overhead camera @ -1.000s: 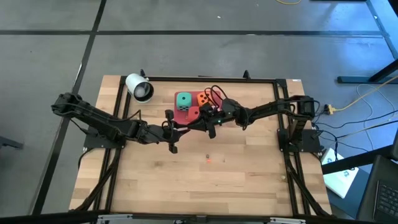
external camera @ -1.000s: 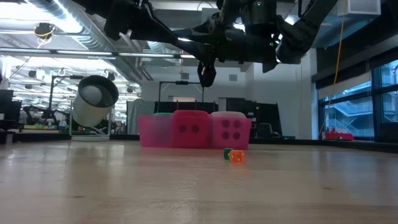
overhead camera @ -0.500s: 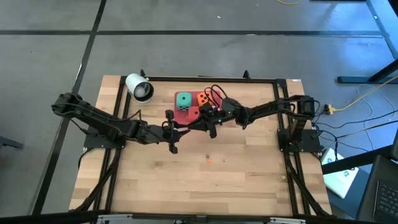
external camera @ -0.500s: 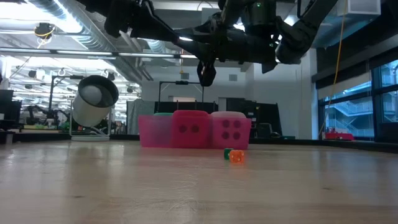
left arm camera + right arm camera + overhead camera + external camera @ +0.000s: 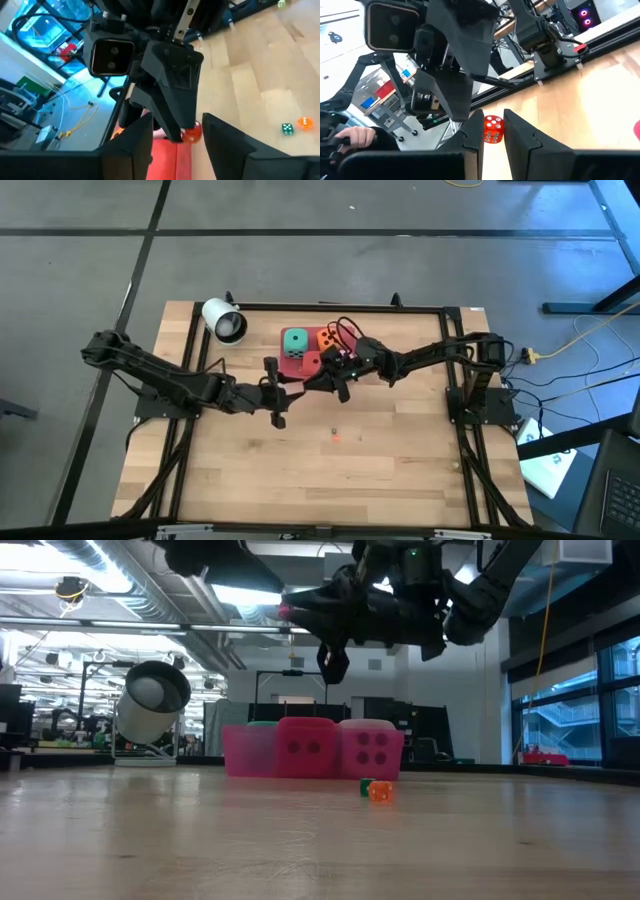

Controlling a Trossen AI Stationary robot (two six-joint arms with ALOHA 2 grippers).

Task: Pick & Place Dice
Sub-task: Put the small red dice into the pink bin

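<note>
Over the middle of the wooden table (image 5: 400,470), just nearer than the pink tray (image 5: 245,752) with its big red cube (image 5: 306,748) and pale pink cube (image 5: 370,750), the two arms meet tip to tip. The left gripper (image 5: 176,125) has just spread its jaws and drawn back slightly leftward; they now stand apart on either side of the right gripper (image 5: 492,119), which is clamped on the small red die (image 5: 493,129). That looks like a hand-over completed, leaving placement to the right arm. A tiny green die (image 5: 287,129) and a tiny orange die (image 5: 304,122) lie on the table nearer.
</note>
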